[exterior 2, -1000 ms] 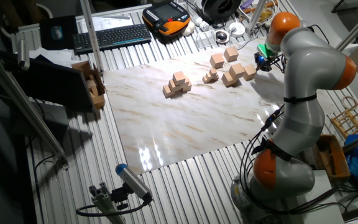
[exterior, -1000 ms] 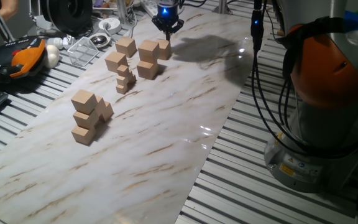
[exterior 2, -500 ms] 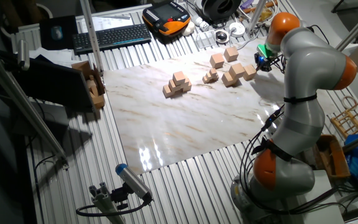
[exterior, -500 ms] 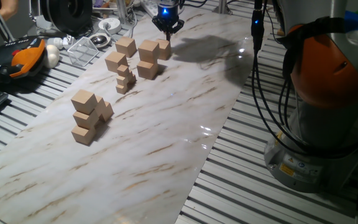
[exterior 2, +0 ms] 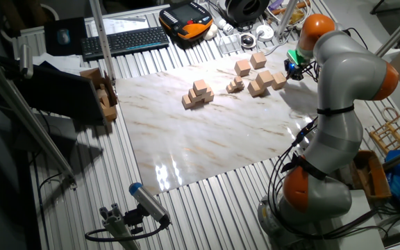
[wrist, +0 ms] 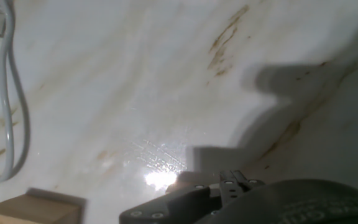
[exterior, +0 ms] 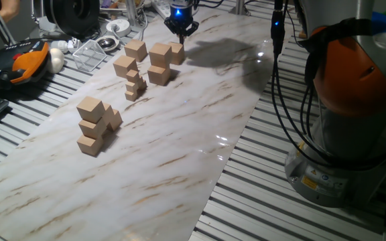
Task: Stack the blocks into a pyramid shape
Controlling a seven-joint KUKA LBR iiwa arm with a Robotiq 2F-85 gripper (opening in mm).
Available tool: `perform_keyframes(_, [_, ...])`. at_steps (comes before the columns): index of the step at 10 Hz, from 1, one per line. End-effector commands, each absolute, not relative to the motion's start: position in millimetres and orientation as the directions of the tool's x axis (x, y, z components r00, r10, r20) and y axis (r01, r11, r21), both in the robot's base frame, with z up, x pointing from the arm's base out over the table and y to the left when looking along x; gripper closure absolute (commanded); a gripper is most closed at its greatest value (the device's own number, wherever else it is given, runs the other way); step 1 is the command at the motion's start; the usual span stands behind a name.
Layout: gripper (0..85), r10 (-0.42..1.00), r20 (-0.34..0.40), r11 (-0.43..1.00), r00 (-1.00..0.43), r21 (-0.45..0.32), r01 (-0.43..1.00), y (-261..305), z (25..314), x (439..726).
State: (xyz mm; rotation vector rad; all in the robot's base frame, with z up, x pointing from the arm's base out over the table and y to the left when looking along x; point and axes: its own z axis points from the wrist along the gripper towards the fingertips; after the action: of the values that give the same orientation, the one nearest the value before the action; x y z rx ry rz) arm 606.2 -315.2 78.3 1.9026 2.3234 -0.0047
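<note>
Several loose tan blocks lie at the far end of the marble sheet: one point(exterior: 135, 49), one point(exterior: 124, 65), one point(exterior: 159, 53) resting on another point(exterior: 158, 73), and one point(exterior: 176, 52) nearest the gripper. A stepped pile of the same cubes, the pyramid shape point(exterior: 96, 124), stands nearer the camera and shows again as the pile point(exterior 2: 197, 94). My gripper point(exterior: 181, 37) hangs just above and behind the nearest block, holding nothing. The hand view shows a block corner point(wrist: 36, 208) at bottom left and one dark finger point(wrist: 191, 199). The jaws are shut.
Much smaller tan cubes point(exterior: 134, 84) sit clustered between the loose blocks and the pile. A clear plastic tray point(exterior: 89, 53), an orange pendant point(exterior: 25, 60) and a keyboard point(exterior 2: 123, 42) lie off the marble sheet point(exterior: 179, 134). A grey cable point(wrist: 11, 93) runs along the hand view's left.
</note>
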Motion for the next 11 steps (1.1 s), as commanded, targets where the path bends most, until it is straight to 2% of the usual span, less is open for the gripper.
perform_keyframes(1, [85.0,0.975,-0.109,0.201,-0.191,0.085,0.976,-315.3,78.0,606.1])
perform_keyframes(8, [85.0,0.977,-0.105,0.195,-0.185,0.086,0.977,-313.4,77.6,605.7])
perform_keyframes(11, [85.0,0.967,-0.12,0.236,-0.226,0.082,0.968,-316.7,81.4,604.3])
